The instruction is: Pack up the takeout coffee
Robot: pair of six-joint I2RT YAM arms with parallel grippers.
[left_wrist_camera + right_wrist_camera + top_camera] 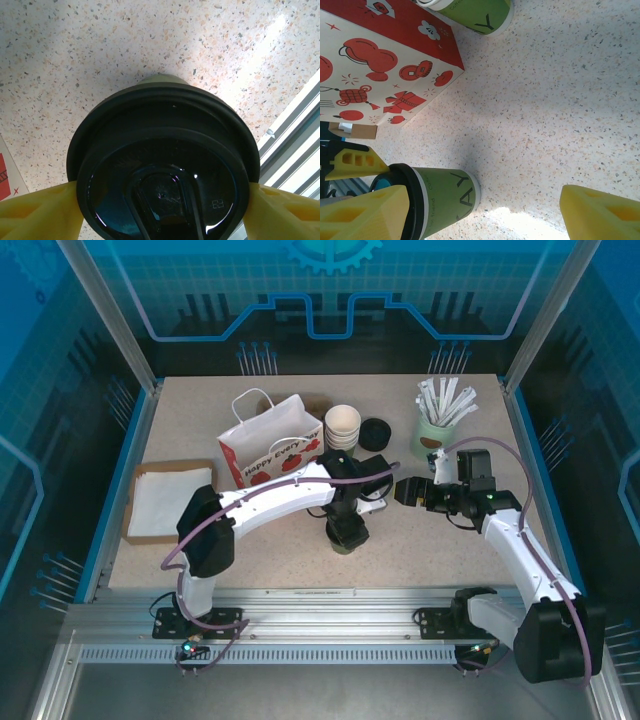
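The takeout coffee (442, 200) is an olive-green paper cup with a black lid (165, 165), standing on the speckled table near the front middle (342, 544). My left gripper (162, 212) comes down from above, shut on the cup, a yellow finger (37, 212) pressed to each side of the lid rim. In the top view the left gripper (345, 530) hides most of the cup. My right gripper (405, 490) hovers to the cup's right, open (482, 212), holding nothing. The paper bag (270, 445), white with red prints, stands open behind the cup.
A stack of lidless green cups (342, 425) and loose black lids (374, 432) sit behind the bag's right side. A pale-green holder of white sticks (435, 430) stands at the back right. A cardboard tray of white napkins (170, 500) lies at the left.
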